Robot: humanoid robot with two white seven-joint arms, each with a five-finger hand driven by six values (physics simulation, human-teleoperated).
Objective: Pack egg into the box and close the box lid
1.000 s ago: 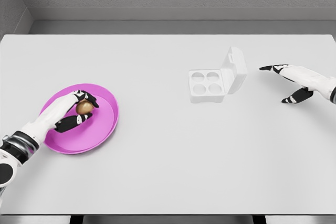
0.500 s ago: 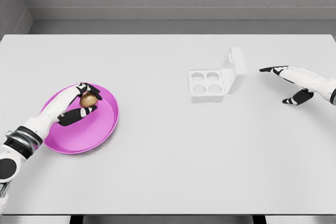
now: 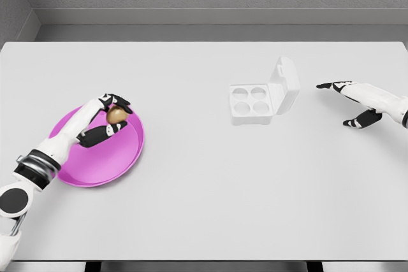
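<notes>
Left hand [image 3: 105,121] grips the egg [image 3: 116,114] above the plate [image 3: 121,160], likely for carrying; right hand [image 3: 357,101] waits relaxed beside the open box [image 3: 262,95].

Egg [image 3: 116,115] partly hidden by left hand [image 3: 102,121] fingers.

Even, diffuse light is falling from above, leaving the pale bench [image 3: 204,189] bright without glare. Shadows are staying faint: a soft one is showing beside the box [image 3: 262,99], another under the pink plate [image 3: 108,164]. The back wall is rendering darker grey. Everything is appearing sharp edge to edge, with no blur or visible lens distortion.
</notes>
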